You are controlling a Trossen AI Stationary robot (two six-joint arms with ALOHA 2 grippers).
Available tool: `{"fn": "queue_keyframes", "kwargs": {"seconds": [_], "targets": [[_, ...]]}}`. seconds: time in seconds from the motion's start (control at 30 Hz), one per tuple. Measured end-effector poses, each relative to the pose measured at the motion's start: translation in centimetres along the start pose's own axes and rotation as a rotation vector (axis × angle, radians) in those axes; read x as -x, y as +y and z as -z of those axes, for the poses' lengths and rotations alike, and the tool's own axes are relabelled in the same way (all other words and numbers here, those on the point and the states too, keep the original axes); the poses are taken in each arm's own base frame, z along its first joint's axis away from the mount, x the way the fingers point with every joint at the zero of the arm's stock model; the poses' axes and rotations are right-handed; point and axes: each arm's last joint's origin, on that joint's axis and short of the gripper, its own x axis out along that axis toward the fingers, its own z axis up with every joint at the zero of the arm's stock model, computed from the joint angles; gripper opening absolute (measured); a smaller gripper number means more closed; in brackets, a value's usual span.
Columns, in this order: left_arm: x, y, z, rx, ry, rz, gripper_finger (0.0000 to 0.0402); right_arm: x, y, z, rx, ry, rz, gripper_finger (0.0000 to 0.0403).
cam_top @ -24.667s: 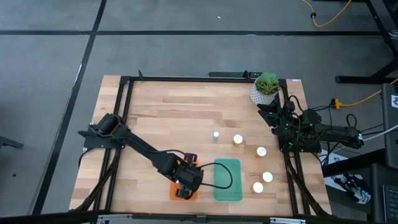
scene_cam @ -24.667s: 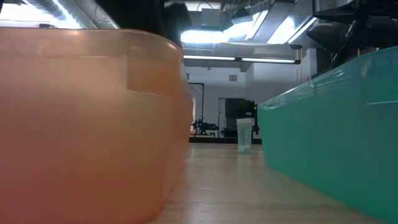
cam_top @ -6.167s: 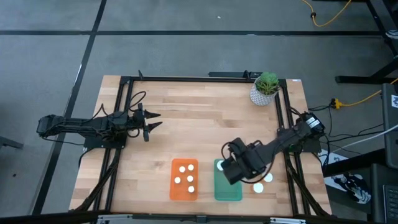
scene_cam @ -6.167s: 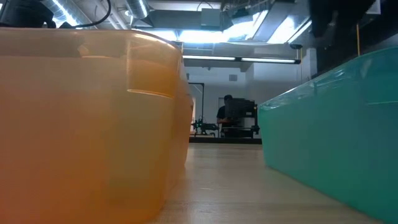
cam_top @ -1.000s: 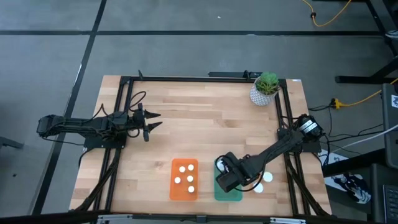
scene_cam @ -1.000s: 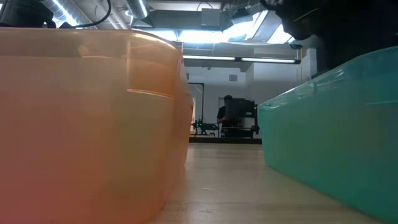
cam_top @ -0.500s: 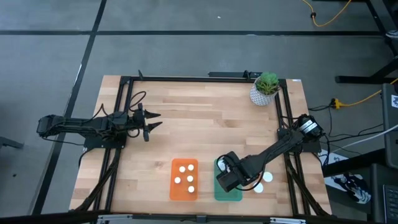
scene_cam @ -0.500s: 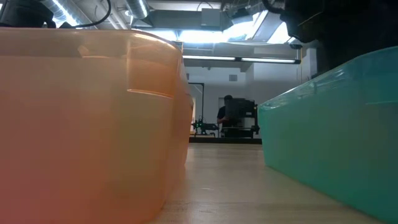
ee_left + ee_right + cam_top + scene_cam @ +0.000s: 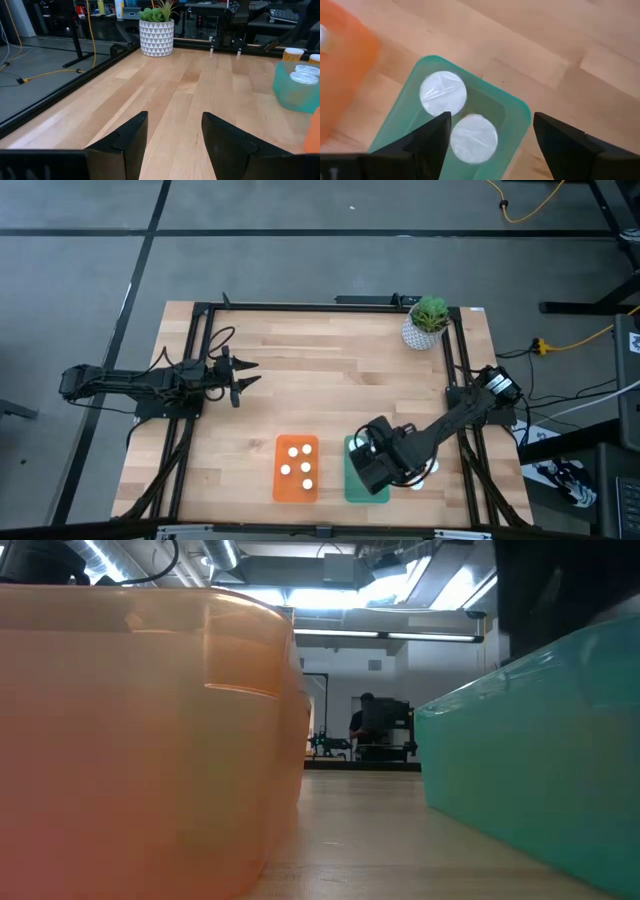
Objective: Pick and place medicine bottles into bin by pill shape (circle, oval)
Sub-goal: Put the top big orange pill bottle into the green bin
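The orange tray [image 9: 297, 469] holds several small white-capped bottles [image 9: 296, 461]. The teal tray [image 9: 352, 480] stands right of it. In the right wrist view two white-capped bottles [image 9: 443, 93] [image 9: 473, 132] stand upright on the teal tray's floor [image 9: 405, 120]. My right gripper [image 9: 490, 145] hovers over that tray, open and empty; it also shows in the high view [image 9: 375, 465]. My left gripper [image 9: 243, 380] waits open and empty above the table's left side [image 9: 172, 145]. Another white-capped bottle [image 9: 431, 467] stands on the table right of the teal tray.
A white pot with a green plant [image 9: 428, 320] stands at the far right corner and shows in the left wrist view [image 9: 156, 30]. An amber bottle [image 9: 292, 52] shows beyond the teal tray [image 9: 295, 92]. Bare wood [image 9: 320, 380] lies between the arms.
My right gripper has come down and in from the table's right edge to over the teal tray. The left arm has moved from over the orange tray to the table's left side, rising a little.
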Motion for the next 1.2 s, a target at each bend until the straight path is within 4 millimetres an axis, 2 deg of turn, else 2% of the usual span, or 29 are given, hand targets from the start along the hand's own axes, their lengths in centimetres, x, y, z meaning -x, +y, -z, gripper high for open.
{"fn": "queue_keyframes", "kwargs": {"seconds": [0.13,0.5,0.8,1.07,1.2], "targets": [[0.0,0.0,0.0,0.000,0.000,0.000,0.0179,1.4,-0.7,0.5,-0.041,-0.010,0.048,0.0284],[0.0,0.0,0.0,0.000,0.000,0.000,0.0179,2.4,-1.7,2.8,-0.134,0.013,0.095,0.0284],[0.0,0.0,0.0,0.000,0.000,0.000,0.0179,3.8,-3.5,5.1,-0.184,0.051,0.171,0.0284],[0.0,0.0,0.0,0.000,0.000,0.000,0.0179,3.2,-6.0,7.2,-0.249,0.095,0.112,0.0285],[0.0,0.0,0.0,0.000,0.000,0.000,0.0179,3.4,-7.1,7.5,-0.247,0.100,0.111,0.0296]]}}
